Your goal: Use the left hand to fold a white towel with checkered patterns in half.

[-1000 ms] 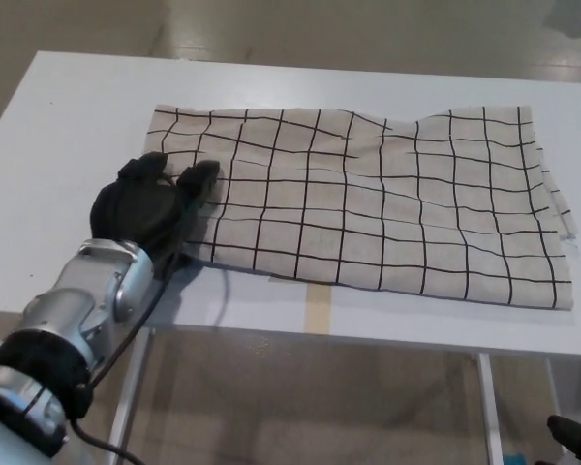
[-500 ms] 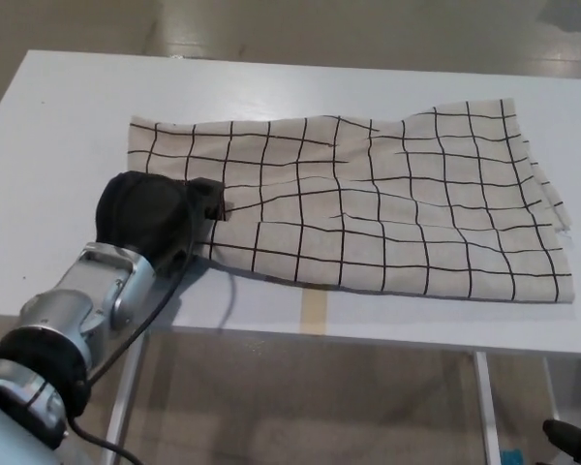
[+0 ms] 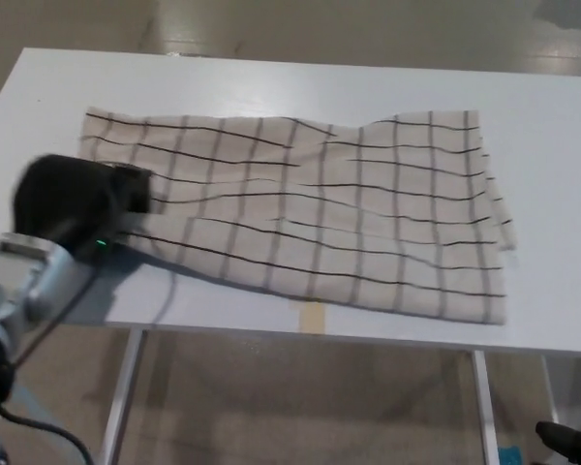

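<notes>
The white towel with thin black checks lies spread across the white table, with ripples running along it. It looks motion-blurred. My left hand is a black fist at the towel's near left corner, closed on that edge. The cloth there is bunched and slightly lifted. Only a small dark tip of my right hand shows, at the lower right corner below table height.
A strip of tan tape marks the table's front edge near the middle. Bare tabletop runs behind the towel and to its right. Metal table legs and the floor show below the front edge.
My left hand closed on the towel's left edge and moved left, dragging the whole towel leftward across the table. The towel's right edge has shifted left as well.
</notes>
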You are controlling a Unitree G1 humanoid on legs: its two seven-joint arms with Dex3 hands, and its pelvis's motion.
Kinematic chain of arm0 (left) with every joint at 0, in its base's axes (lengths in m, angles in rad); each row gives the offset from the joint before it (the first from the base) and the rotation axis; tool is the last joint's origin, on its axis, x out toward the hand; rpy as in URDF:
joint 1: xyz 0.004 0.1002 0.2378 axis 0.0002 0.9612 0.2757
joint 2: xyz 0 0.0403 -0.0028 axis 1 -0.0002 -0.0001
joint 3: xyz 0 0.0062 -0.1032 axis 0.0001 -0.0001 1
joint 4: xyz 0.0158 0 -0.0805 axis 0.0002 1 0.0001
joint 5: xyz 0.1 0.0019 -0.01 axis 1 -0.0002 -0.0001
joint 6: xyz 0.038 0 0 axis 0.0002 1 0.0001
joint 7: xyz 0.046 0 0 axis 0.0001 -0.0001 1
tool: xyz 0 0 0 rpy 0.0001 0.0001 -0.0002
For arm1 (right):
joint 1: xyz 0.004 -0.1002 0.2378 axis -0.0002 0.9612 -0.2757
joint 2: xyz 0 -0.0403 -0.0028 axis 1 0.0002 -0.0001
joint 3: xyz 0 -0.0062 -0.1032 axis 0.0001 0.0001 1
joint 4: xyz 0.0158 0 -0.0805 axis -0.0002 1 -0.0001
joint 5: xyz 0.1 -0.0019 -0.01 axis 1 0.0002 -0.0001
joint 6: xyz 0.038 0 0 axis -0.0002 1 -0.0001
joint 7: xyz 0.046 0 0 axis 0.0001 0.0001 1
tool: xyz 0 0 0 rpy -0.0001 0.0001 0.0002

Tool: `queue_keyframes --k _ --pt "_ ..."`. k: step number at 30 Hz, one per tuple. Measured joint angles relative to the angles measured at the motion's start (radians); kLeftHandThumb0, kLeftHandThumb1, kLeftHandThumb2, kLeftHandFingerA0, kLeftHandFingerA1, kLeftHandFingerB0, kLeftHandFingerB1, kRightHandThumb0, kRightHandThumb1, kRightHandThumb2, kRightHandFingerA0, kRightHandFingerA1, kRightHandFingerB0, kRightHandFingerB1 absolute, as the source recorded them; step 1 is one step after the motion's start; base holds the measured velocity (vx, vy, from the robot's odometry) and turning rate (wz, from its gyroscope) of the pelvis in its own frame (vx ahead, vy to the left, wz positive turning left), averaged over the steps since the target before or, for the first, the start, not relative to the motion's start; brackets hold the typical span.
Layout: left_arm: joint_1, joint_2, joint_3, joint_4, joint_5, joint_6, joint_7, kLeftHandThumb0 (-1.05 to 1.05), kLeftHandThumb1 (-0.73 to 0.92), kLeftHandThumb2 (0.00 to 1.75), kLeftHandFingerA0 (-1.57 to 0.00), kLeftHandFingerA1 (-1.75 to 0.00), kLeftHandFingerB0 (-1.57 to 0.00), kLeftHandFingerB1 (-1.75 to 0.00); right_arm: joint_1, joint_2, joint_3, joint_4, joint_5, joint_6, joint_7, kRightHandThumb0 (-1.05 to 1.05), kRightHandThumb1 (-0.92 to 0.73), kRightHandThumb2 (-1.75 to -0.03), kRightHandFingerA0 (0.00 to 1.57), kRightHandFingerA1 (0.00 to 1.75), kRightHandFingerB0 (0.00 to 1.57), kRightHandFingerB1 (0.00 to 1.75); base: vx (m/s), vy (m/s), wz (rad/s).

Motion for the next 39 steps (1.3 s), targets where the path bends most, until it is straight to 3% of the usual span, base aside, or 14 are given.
queue_keyframes --k 7,8,11,12,20,21,22,24,25,27,29,30,31,39 --pt "-0.082 0.101 0.03 0.031 -0.001 0.012 0.001 -0.35 0.49 0.78 -1.1 -1.45 -0.83 -1.3 0.002 0.0 0.0 0.004 0.0 -0.005 0.0 -0.25 -0.69 -0.6 0.55 0.64 0.62 0.59 0.0 0.0 0.0" --pt "-0.089 0.107 0.031 0.034 -0.001 0.012 0.001 -0.26 0.67 0.56 -0.75 -1.75 -0.5 -1.73 0.004 0.0 0.0 0.004 0.0 -0.005 0.0 -0.26 -0.69 -0.6 0.55 0.64 0.62 0.59 0.0 0.0 0.0" --pt "-0.107 0.116 0.031 0.043 -0.001 0.012 0.0 -0.26 0.67 0.56 -0.75 -1.75 -0.5 -1.74 0.005 -0.001 0.001 0.004 -0.001 -0.005 0.0 -0.26 -0.69 -0.6 0.55 0.64 0.63 0.59 0.0 0.0 0.0" --pt "-0.123 0.118 0.031 0.05 -0.001 0.014 0.0 -0.37 0.49 0.78 -1.09 -1.45 -0.83 -1.3 0.006 -0.002 0.001 0.003 -0.002 -0.005 0.0 -0.27 -0.69 -0.6 0.55 0.64 0.63 0.59 0.0 0.0 0.0" --pt "-0.207 0.106 0.019 0.028 0.006 0.008 0.001 -0.39 0.47 0.77 -1.11 -1.46 -0.86 -1.32 0.013 -0.002 0.003 -0.006 -0.005 -0.004 -0.001 -0.27 -0.69 -0.6 0.56 0.65 0.64 0.57 0.0 0.0 0.0" --pt "-0.21 0.104 0.017 0.025 0.007 0.008 0.001 -0.29 0.63 0.56 -0.78 -1.75 -0.56 -1.73 0.013 -0.002 0.003 -0.006 -0.005 -0.004 -0.001 -0.28 -0.69 -0.61 0.55 0.66 0.66 0.58 0.0 0.0 0.0" --pt "-0.217 0.1 0.01 0.017 0.01 0.006 0.002 -0.29 0.63 0.56 -0.78 -1.75 -0.56 -1.73 0.013 -0.002 0.003 -0.006 -0.005 -0.004 -0.001 -0.28 -0.69 -0.61 0.55 0.66 0.66 0.58 0.0 0.0 0.0" --pt "-0.229 0.095 -0.006 0.0 0.019 -0.003 0.011 -0.38 0.58 0.57 -0.82 -1.74 -1.06 -0.73 0.01 -0.002 0.003 -0.005 -0.005 -0.004 -0.001 -0.27 -0.69 -0.6 0.56 0.66 0.66 0.57 0.0 0.0 0.0" --pt "-0.237 0.092 -0.015 -0.014 0.023 -0.008 0.014 -0.35 0.57 0.57 -0.83 -1.75 -0.99 -1.09 0.01 -0.002 0.003 -0.005 -0.005 -0.004 -0.001 -0.27 -0.69 -0.6 0.57 0.66 0.67 0.57 0.0 0.0 0.0" --pt "-0.255 0.082 -0.037 -0.049 0.035 -0.012 0.018 -0.33 0.54 0.56 -0.86 -1.74 -1.06 -0.82 0.009 -0.002 0.003 -0.004 -0.004 -0.005 -0.002 -0.27 -0.68 -0.6 0.57 0.66 0.67 0.57 0.0 0.0 0.0" --pt "-0.275 0.066 -0.062 -0.091 0.052 -0.015 0.021 -0.34 0.53 0.56 -0.88 -1.74 -0.88 -1.31 0.007 -0.002 0.003 -0.001 -0.003 -0.007 -0.002 -0.28 -0.67 -0.6 0.58 0.67 0.68 0.57 0.0 0.0 0.0" --pt "-0.28 0.061 -0.072 -0.109 0.059 -0.018 0.021 -0.34 0.53 0.56 -0.88 -1.74 -0.88 -1.31 0.007 -0.002 0.003 0.0 -0.002 -0.008 -0.001 -0.28 -0.67 -0.6 0.58 0.67 0.68 0.57 0.0 0.0 0.0" --pt "-0.285 0.056 -0.083 -0.128 0.066 -0.021 0.022 -0.35 0.53 0.57 -0.9 -1.74 -1.06 -0.82 0.006 -0.002 0.003 0.002 -0.002 -0.01 -0.001 -0.28 -0.67 -0.6 0.59 0.68 0.7 0.57 0.0 0.0 0.0" --pt "-0.328 -0.026 -0.196 -0.375 0.15 -0.112 0.043 -0.27 0.52 0.56 -0.9 -1.74 -1.02 -0.66 0.007 -0.001 0.006 0.007 -0.002 -0.027 0.0 -0.28 -0.68 -0.6 0.59 0.7 0.72 0.58 0.0 0.0 0.0"
